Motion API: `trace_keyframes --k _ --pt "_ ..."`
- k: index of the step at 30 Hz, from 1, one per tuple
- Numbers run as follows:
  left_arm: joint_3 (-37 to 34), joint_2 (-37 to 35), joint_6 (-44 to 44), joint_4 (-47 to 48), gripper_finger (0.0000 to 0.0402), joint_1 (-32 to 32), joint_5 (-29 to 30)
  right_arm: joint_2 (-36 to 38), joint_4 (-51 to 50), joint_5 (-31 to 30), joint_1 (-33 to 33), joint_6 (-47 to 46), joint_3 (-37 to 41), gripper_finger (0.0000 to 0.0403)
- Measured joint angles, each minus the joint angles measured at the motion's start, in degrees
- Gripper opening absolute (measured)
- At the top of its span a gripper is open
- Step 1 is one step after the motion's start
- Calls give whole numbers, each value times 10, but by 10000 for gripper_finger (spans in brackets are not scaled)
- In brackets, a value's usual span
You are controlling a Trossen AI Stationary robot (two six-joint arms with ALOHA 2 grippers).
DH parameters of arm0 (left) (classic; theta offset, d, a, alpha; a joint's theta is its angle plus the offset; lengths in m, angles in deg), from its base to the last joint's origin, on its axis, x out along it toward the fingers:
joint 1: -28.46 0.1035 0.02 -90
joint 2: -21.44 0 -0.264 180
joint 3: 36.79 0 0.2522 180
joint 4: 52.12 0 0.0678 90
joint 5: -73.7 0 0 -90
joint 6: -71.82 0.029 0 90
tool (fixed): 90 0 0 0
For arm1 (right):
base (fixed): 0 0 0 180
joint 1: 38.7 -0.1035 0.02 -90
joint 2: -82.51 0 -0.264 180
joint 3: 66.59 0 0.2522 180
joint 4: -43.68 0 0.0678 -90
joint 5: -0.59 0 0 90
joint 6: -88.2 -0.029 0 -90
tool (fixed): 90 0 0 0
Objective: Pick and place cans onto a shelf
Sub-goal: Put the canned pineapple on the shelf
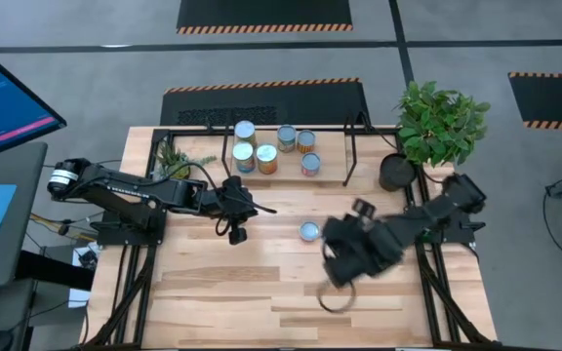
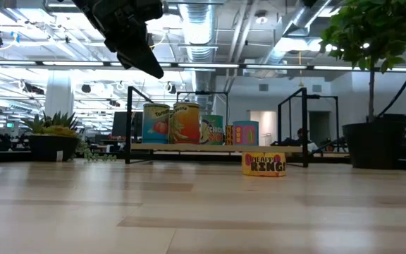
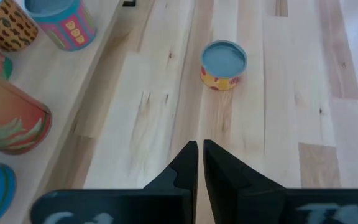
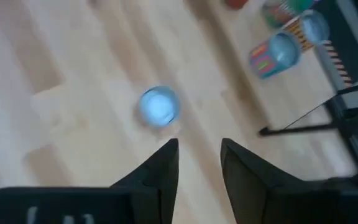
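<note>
One can (image 1: 309,231) with a pale-blue top and a yellow label stands upright on the table, near the middle; it also shows in the low view (image 2: 263,164). Several other cans (image 1: 266,159) stand on the shelf (image 1: 335,156) at the far side. My left gripper (image 1: 237,213) is shut and empty, above the table to the left of the lone can (image 3: 224,64). My right gripper (image 4: 199,152) is open and empty, above the table just near and right of the lone can (image 4: 160,106).
A dark round pot with a leafy plant (image 1: 398,171) stands at the far right corner, beside the shelf. A small plant (image 1: 179,156) stands to the left of the shelf. Bare plank tabletop (image 1: 261,292) lies toward the near edge.
</note>
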Motion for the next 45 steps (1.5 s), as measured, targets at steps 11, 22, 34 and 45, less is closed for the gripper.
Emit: trace_keyframes --k 11,22,34,45 --pt "0 0 14 8 15 0 0 -56 -2 21 -100 -110 153 84" --pt "0 0 -10 31 15 0 38 -93 21 -20 2 -337 322 5" --pt "0 2 -23 20 5 12 23 -88 65 4 -52 -481 349 8" --pt "167 240 115 -164 0 29 -28 -88 82 105 -150 -557 321 12"
